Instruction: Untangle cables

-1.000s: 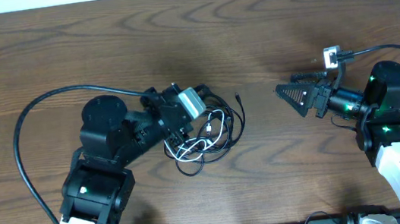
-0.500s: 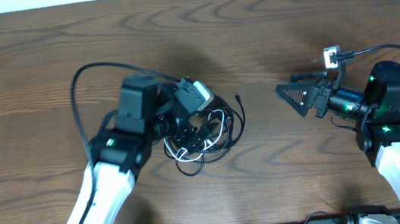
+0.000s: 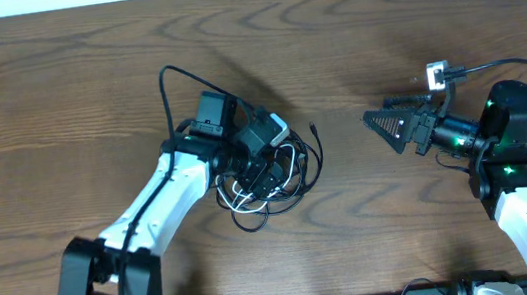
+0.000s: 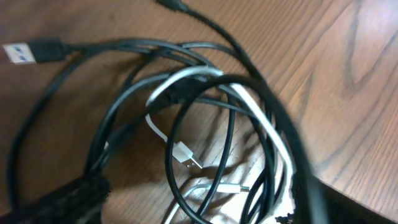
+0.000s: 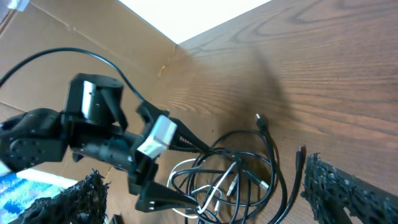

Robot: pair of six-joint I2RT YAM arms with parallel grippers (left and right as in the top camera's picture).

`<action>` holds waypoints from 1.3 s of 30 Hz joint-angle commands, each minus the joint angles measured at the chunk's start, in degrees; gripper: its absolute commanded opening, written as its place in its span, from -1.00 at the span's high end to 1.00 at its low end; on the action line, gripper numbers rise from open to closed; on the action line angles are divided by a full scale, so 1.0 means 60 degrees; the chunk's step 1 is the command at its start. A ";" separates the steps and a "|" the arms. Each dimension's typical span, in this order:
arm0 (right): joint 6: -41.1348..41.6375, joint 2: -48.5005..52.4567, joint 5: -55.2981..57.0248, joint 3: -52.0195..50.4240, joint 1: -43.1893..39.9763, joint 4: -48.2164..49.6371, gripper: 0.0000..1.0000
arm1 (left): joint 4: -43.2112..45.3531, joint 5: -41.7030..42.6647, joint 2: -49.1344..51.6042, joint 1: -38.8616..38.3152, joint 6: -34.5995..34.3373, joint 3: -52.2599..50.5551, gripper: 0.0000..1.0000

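A dark, wood-grained worktop (image 3: 380, 32) is seen from above, with two robot arms reaching in from the near edge. Just left of centre lies a loose tangle of two cables. A long thin black cord (image 4: 118, 45) is coiled in several overlapping loops, and a shorter white cord (image 4: 186, 73) is threaded through them. The white cord arches over some black strands and passes under others. One end of the black cord carries a flat plug (image 4: 28, 51) with a pale tip, lying at the edge of the pile. A small black plug (image 3: 312, 127) pokes out at the pile's far right. A white plug with a silver tip (image 4: 185, 155) rests on the wood inside the loops. The left arm stretches diagonally across the worktop, and the left hand (image 5: 205, 175) sits low over the left part of the tangle. It is released, its two dark fingers spread with cords lying between them and nothing pinched. Whether the fingers touch the cords cannot be made out. The right hand (image 3: 382, 125) hangs well to the right of the pile, pointing toward it. It is also released, its ridged fingers (image 5: 81, 199) wide apart and grasping nothing. A brown cardboard panel (image 5: 62, 37) stands along the worktop's far left edge.
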 commanded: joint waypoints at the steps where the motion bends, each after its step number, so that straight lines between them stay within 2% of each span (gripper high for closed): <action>1: 0.0055 0.0000 0.0233 0.0131 -0.0022 -0.0095 -0.99 | 0.0018 -0.0055 0.0215 0.0022 -0.0022 0.0175 -0.48; 5: 0.0055 0.0000 0.0233 0.0131 -0.0022 -0.0095 -0.99 | 0.0022 -0.0058 0.0215 0.0022 -0.0022 0.0175 0.42; 6: 0.0058 0.0000 0.0233 0.0131 -0.0022 -0.0095 -0.99 | 0.0022 -0.0058 0.0215 0.0022 -0.0022 0.0175 0.84; 12: 0.0058 0.0000 0.0233 0.0131 -0.0022 -0.0095 -0.98 | 0.0124 -0.0047 -0.0069 0.0022 -0.0029 0.0182 0.85; 24: 0.0058 0.0000 0.0233 0.0131 -0.0022 -0.0095 -0.98 | 0.1796 0.0022 -0.4357 0.0022 -0.0066 0.0178 0.85; 30: 0.0058 0.0000 0.0229 0.0131 -0.0022 -0.0098 -0.99 | 0.2018 0.0015 -0.5952 0.0022 -0.0066 0.0178 0.85; 34: 0.0058 0.0000 0.0229 0.0131 -0.0022 -0.0102 -0.99 | 0.1800 -0.0186 -0.6309 0.0022 -0.0058 0.0178 0.85; 39: 0.0062 0.0000 0.0226 0.0131 -0.0022 -0.0142 -0.99 | 0.1297 -0.1475 -0.6142 0.0022 -0.0066 0.0178 0.84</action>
